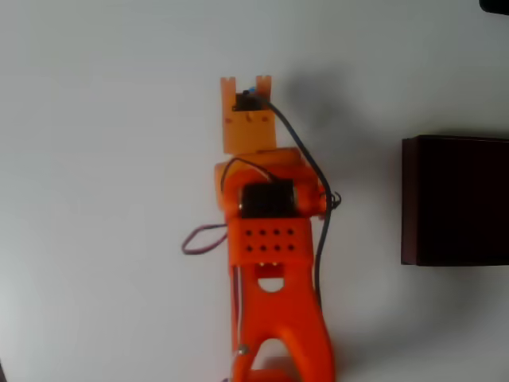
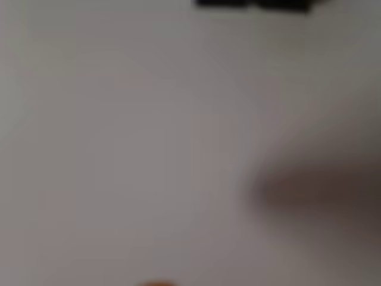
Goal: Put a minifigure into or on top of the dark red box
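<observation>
In the overhead view the orange arm reaches up the white table [image 1: 95,199], and its gripper [image 1: 246,83] sits well to the left of the dark red box [image 1: 455,199], which stands at the right edge of the picture. Between the two finger tips shows a small dark shape with a fleck of blue — the wrist camera, with its black cable; no held figure can be made out. The fingers stand apart with a gap between them, so the gripper appears open, not closed on a figure.

The wrist view is badly blurred: pale table, a soft dark smear at the right, and a dark strip at the top edge whose identity cannot be told.

The step in hand seems to be reaching forward over the table to get to the figure. Once it holds the figure, the arm should keep its grip firm, travel above the near wall of the box, and release only once the figure is over the dark interior — not over the rim.
</observation>
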Motion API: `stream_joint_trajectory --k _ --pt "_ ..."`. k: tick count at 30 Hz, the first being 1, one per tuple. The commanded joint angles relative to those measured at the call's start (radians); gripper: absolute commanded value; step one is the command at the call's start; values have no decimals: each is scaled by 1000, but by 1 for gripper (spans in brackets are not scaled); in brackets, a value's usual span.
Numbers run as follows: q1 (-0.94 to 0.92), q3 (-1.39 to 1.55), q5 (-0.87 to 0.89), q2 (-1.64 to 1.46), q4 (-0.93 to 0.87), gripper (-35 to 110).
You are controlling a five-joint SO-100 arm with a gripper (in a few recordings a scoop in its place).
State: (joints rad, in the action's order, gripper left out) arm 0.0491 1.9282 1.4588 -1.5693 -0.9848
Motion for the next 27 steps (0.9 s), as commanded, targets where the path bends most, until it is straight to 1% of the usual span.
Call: stream_joint_trajectory --k 1,5,11,15,27 --pt "17 -95 20 40 -25 28" --pt "37 -192 38 127 -69 28" --pt "48 -229 55 164 -64 27" --pt "43 -298 49 204 -104 27" --pt "64 -413 49 296 -130 27"
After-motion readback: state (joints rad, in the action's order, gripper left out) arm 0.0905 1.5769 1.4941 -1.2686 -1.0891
